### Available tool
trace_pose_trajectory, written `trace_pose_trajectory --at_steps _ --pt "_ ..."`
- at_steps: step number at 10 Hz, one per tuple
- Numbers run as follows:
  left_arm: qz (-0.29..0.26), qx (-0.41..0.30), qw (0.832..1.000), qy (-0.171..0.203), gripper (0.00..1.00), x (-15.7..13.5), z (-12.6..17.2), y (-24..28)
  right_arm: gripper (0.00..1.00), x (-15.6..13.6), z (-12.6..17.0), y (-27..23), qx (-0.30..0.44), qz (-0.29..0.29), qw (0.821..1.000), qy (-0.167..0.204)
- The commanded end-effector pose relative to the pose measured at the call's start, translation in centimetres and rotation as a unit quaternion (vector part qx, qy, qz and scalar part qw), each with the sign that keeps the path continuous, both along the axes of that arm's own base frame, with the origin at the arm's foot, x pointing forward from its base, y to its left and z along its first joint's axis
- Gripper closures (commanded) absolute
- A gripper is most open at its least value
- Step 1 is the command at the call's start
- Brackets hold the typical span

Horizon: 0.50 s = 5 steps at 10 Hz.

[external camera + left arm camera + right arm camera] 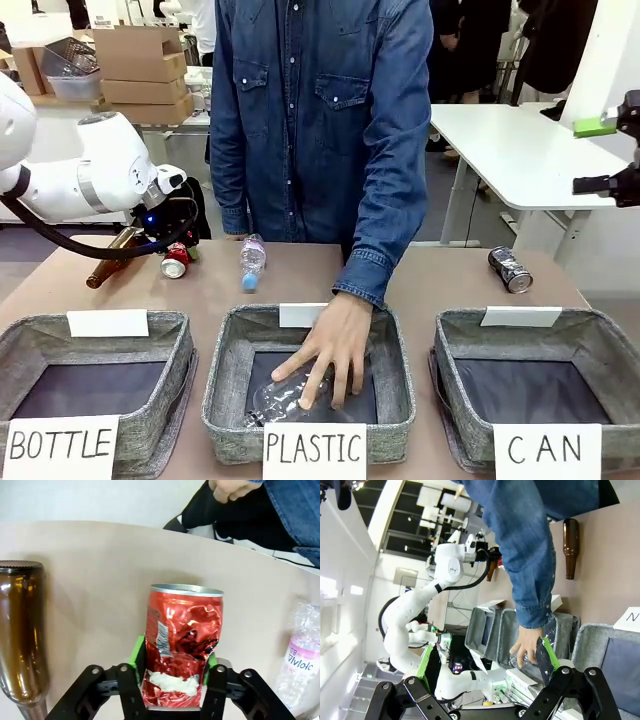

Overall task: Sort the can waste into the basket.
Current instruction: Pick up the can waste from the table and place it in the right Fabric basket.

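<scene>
A crumpled red can [182, 640] stands on the table at the far left, and my left gripper [173, 656] is shut on it, green pads pressed to both its sides. In the front view that red can [175, 262] sits under my left gripper [176, 248]. The dark can [510, 269] lies on its side at the far right of the table, behind the CAN basket [600, 326], whose dark floor is bare. My right gripper [601, 155] hangs high at the right edge; its fingers [544, 656] are open with nothing between them.
A brown glass bottle [110, 258] lies just left of the red can and a clear plastic bottle [252, 262] lies to its right. The person's hand [335, 345] presses a crushed bottle into the PLASTIC basket [225, 395]. The BOTTLE basket [175, 375] stands front left.
</scene>
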<state>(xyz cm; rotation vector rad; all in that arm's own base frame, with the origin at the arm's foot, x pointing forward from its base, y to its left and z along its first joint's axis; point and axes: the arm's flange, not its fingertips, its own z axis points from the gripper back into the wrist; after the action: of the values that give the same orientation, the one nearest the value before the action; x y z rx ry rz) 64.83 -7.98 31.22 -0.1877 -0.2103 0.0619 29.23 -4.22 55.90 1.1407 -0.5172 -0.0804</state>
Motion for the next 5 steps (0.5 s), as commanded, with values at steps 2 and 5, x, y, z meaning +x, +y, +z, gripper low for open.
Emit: trace_pose_trajectory --at_steps 2,5 --pt "0.008 0.013 1.000 0.006 0.96 -0.1 0.1 0.0 0.00 0.5 0.2 0.2 0.005 0.003 1.000 -0.017" --pt "0.022 0.004 1.000 0.002 1.00 -1.3 1.7 0.4 0.00 0.5 0.2 0.2 0.005 0.003 1.000 -0.017"
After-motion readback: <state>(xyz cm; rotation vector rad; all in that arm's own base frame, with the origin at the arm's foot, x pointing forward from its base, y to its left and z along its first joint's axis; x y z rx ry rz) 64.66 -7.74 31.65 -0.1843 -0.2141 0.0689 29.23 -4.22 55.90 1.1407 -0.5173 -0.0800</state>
